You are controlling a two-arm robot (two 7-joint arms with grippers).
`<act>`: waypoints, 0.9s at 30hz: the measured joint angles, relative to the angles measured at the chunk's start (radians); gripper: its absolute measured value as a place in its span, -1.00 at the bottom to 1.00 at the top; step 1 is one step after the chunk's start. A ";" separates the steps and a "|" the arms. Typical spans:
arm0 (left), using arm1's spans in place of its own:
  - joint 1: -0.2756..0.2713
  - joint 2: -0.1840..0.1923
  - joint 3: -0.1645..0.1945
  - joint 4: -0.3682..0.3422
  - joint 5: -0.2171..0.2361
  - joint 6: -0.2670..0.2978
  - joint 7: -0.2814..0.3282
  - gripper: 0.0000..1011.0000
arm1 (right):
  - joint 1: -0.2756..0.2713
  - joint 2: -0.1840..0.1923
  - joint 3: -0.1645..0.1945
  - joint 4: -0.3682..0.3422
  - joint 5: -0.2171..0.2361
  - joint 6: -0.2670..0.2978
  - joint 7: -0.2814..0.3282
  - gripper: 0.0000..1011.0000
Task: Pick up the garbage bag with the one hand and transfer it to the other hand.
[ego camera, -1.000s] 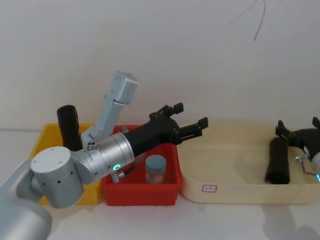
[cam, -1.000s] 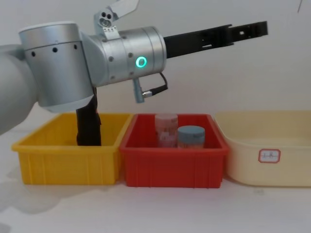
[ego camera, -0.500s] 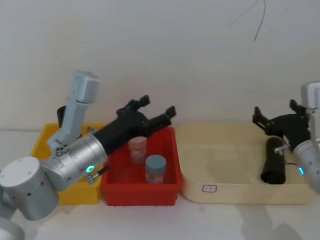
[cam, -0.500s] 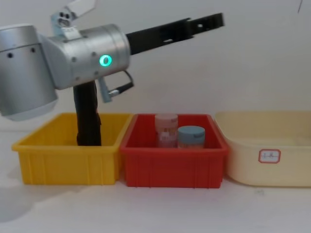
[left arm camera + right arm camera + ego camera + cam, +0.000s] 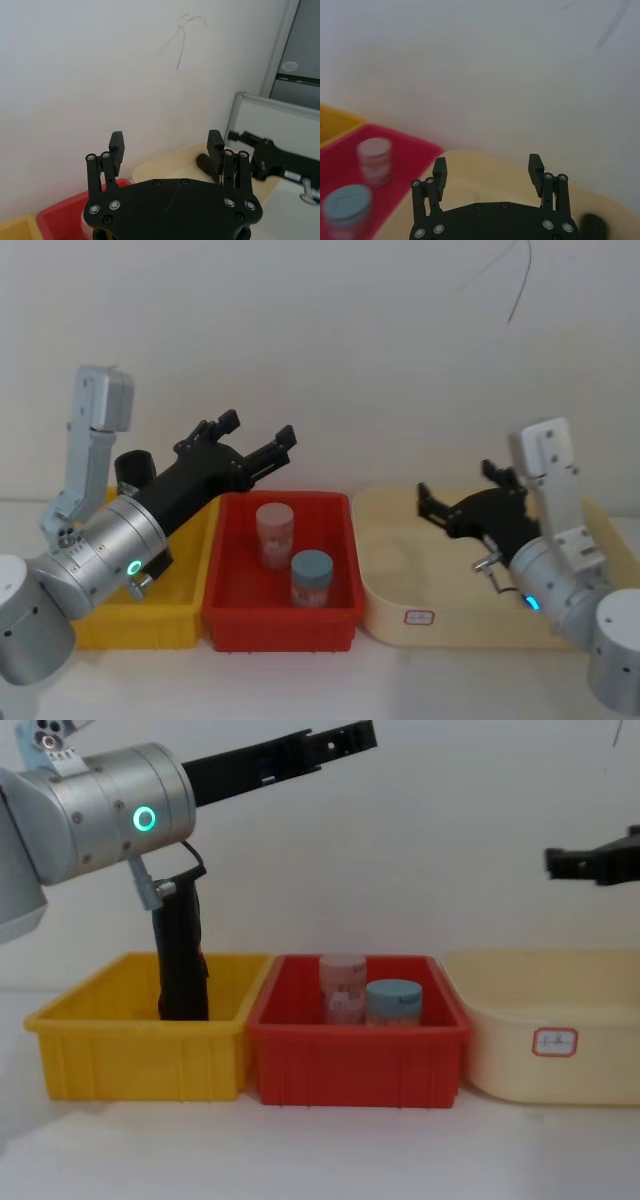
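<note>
One black garbage bag roll (image 5: 182, 960) stands upright in the yellow bin (image 5: 135, 1050); in the head view the roll (image 5: 130, 466) is partly behind my left arm. A second like roll (image 5: 201, 161) lies in the cream tray and shows dark at the tray's edge (image 5: 593, 227). My left gripper (image 5: 258, 426), on the green-ringed arm, hangs open and empty high above the yellow and red bins (image 5: 340, 740) (image 5: 166, 137). My right gripper (image 5: 460, 487), on the blue-ringed arm, is open and empty above the cream tray (image 5: 585, 860) (image 5: 487, 161).
The red bin (image 5: 225, 615) between the yellow bin and the cream tray (image 5: 400, 600) holds a pink jar (image 5: 273, 533) and a blue-lidded jar (image 5: 311, 575). A white wall stands close behind all three containers. Bare table lies in front of them.
My left arm has drawn back to the left, its open gripper going from over the red bin's right side towards the yellow bin. My right arm swung left over the tray, covering the lying roll.
</note>
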 joint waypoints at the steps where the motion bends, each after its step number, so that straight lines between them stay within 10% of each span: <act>1: 0.001 0.002 -0.001 -0.004 0.000 0.002 0.004 0.98 | 0.001 -0.004 -0.014 0.000 0.000 0.006 0.015 0.98; 27: -0.013 0.017 0.006 -0.051 0.005 0.052 0.077 0.98 | 0.003 -0.032 -0.177 0.001 0.059 0.070 0.245 0.98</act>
